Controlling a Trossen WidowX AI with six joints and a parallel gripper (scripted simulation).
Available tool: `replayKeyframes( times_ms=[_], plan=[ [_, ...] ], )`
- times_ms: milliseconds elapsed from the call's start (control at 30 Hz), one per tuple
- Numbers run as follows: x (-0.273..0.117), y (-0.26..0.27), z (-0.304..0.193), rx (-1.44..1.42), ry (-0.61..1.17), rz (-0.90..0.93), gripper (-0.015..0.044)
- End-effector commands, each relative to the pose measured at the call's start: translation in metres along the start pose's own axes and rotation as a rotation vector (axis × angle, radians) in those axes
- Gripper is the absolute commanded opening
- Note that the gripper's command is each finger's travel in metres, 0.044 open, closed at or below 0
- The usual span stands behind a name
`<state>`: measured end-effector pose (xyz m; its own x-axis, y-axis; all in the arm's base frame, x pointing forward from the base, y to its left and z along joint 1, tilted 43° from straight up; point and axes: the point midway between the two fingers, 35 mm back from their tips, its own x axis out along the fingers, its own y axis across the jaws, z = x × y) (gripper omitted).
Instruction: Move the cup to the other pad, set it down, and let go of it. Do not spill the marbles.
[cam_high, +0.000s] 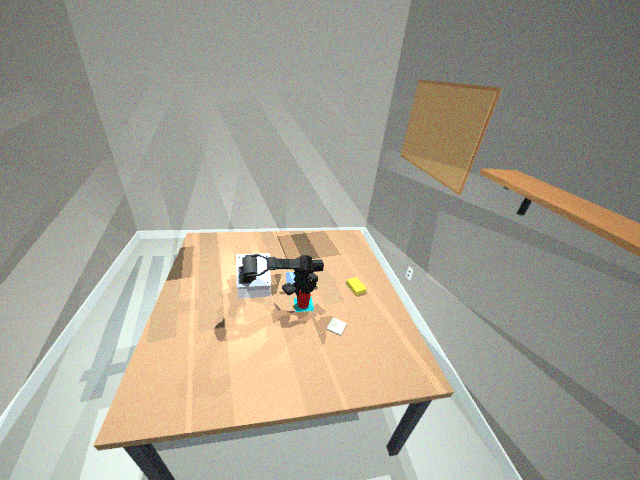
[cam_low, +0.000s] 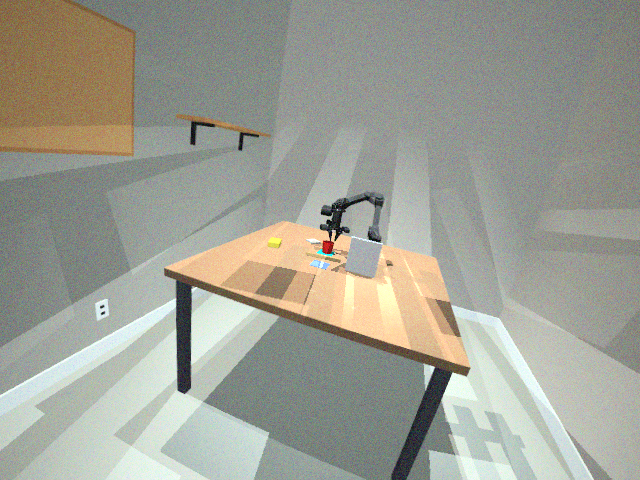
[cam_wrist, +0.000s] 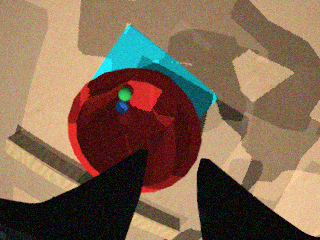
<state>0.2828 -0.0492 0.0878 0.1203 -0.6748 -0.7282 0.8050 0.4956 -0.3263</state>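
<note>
The red cup (cam_high: 303, 300) (cam_low: 327, 246) (cam_wrist: 100, 150) stands upright on the cyan pad (cam_high: 311, 308) (cam_wrist: 127, 47). A green marble (cam_wrist: 125, 94) and a blue marble (cam_wrist: 122, 107) show inside it; others may be hidden. The other pad, light blue (cam_high: 289, 278) (cam_low: 320, 264), lies beyond a low wooden strip, on the arm's base side. My gripper (cam_low: 333, 239) (cam_wrist: 172, 162) is partly open at the cup's rim. In the wrist view one finger overlaps the cup's mouth and the other is just outside its right side, with a gap between the fingers.
The low wooden strip (cam_low: 331, 258) (cam_wrist: 45, 163) runs beside the cyan pad. A yellow block (cam_high: 356, 286) (cam_low: 274, 242) and a flat white square (cam_high: 337, 326) (cam_low: 312, 241) lie farther off. A large white box (cam_high: 253, 289) (cam_low: 363, 257) stands at the arm's base.
</note>
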Motion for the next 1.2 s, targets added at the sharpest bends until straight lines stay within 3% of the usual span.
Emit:
replayKeyframes(
  times_ms=[0, 167, 567, 1167],
  plan=[
    [-0.007, 0.0, 0.001, 0.007, -0.003, 0.0, 0.0128],
    [-0.011, 0.0, -0.001, 0.006, -0.003, 0.0, 0.0128],
    [-0.013, 0.001, -0.001, -0.001, 0.0, 0.0, 0.044],
    [-0.071, 0.002, -0.002, 0.006, -0.001, 0.0, 0.044]
  ],
)
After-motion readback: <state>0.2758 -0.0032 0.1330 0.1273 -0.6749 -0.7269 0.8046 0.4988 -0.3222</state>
